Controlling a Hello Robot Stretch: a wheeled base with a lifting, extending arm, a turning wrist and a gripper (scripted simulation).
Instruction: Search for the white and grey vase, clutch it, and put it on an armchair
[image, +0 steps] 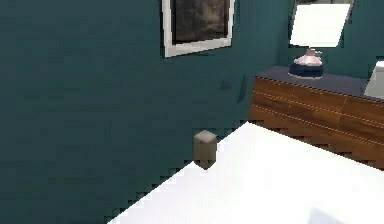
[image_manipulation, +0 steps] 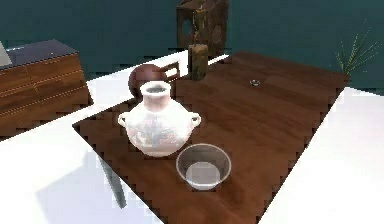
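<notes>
vase (image_manipulation: 158, 122): white-grey, round belly, 2 small handles | upright on table (image_manipulation: 285, 110) | gripper state: cannot tell

A framed picture (image: 198, 25) is seen hung on the teal wall, and a white-shaded lamp (image: 318, 38) is carried by a wooden dresser (image: 318, 112). A small beige block (image: 205, 146) is set low against the wall. On the dark tabletop (image_manipulation: 280, 115) a clear glass bowl (image_manipulation: 204, 167) is placed near the front edge, and a tall brown bottle-like thing (image_manipulation: 200, 58) at the far end.
</notes>
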